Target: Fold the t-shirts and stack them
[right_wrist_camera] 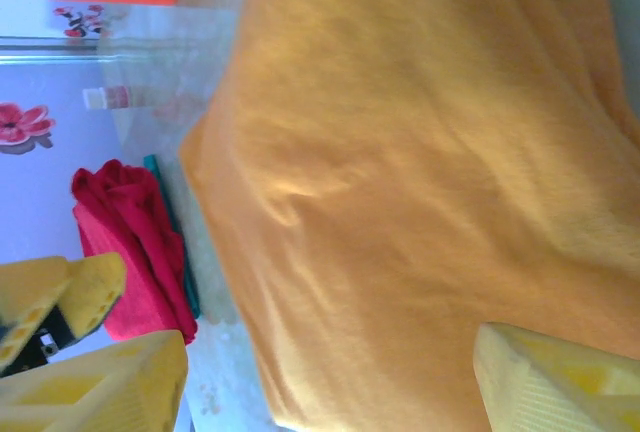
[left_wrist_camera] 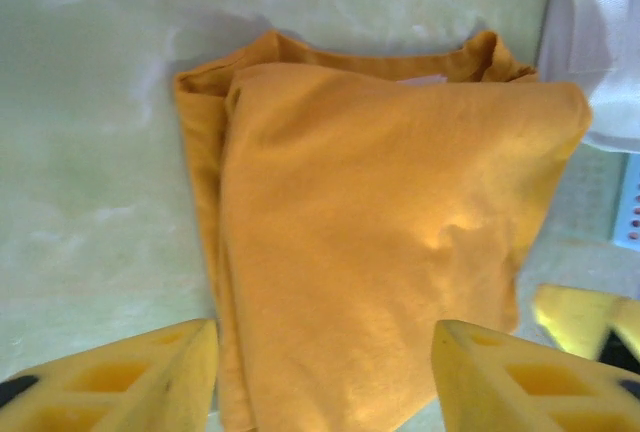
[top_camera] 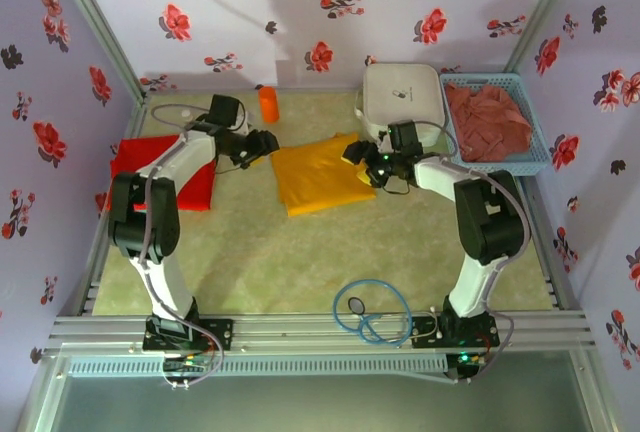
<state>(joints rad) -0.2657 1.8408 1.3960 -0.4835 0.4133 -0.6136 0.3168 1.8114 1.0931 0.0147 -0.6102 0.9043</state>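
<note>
The golden-yellow t-shirt (top_camera: 315, 177) lies at the centre of the table (top_camera: 300, 262), folded into a rough rectangle. The left gripper (top_camera: 262, 142) is at the shirt's 9 o'clock edge and the right gripper (top_camera: 358, 152) at its 2 o'clock corner. Both have their fingers apart and hold nothing. The red t-shirt (top_camera: 165, 167) looks folded at 9 o'clock. The reddish-pink t-shirt (top_camera: 488, 120) lies crumpled in the blue basket (top_camera: 490, 79) at 2 o'clock. I judge the task roughly half done: the reddish-pink t-shirt is unfolded and the red one is already stacked on a teal one.
</note>
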